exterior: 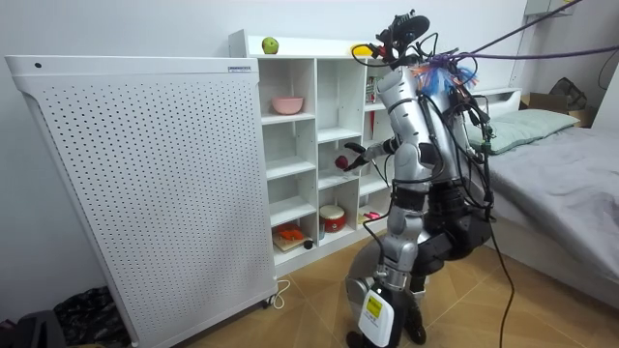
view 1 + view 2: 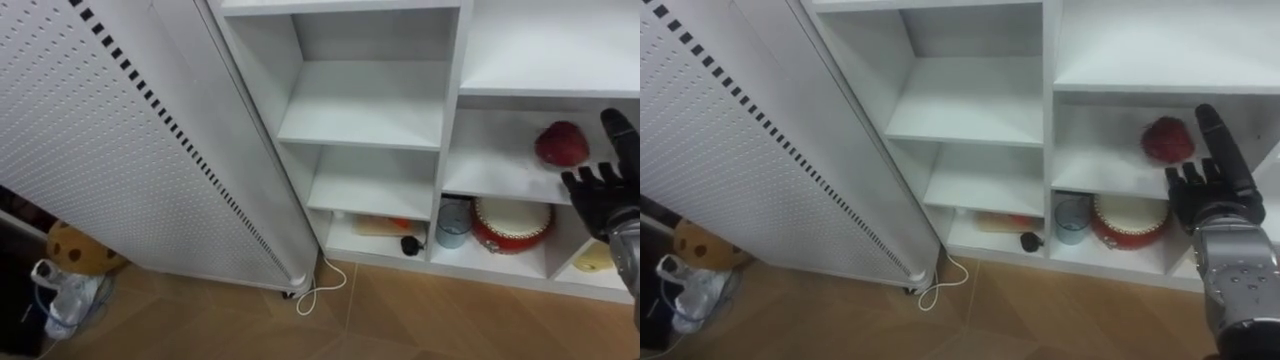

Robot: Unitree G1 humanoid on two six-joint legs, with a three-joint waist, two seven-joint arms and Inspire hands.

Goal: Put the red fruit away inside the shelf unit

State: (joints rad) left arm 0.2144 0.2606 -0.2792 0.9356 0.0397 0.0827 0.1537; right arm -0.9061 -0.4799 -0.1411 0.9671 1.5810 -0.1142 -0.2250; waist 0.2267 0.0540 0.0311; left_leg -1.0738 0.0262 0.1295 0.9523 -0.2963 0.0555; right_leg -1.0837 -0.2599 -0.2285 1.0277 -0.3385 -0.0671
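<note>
One red fruit (image 2: pixel 561 143) lies on a closet shelf (image 2: pixel 490 168) at the frame's right, our right hand (image 2: pixel 600 200) loose-fingered and empty just beside it, seemingly to settle it there.

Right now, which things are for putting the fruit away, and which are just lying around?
For the job: round red fruit, round green apple, white shelved closet, black right hand.
Just lying about: pink bowl, round red drum, clear blue cup, white perforated panel.

No writing could be read; the small dark label (image 1: pixel 240 68) on the white perforated panel (image 1: pixel 145 193) was illegibly tiny.
</note>
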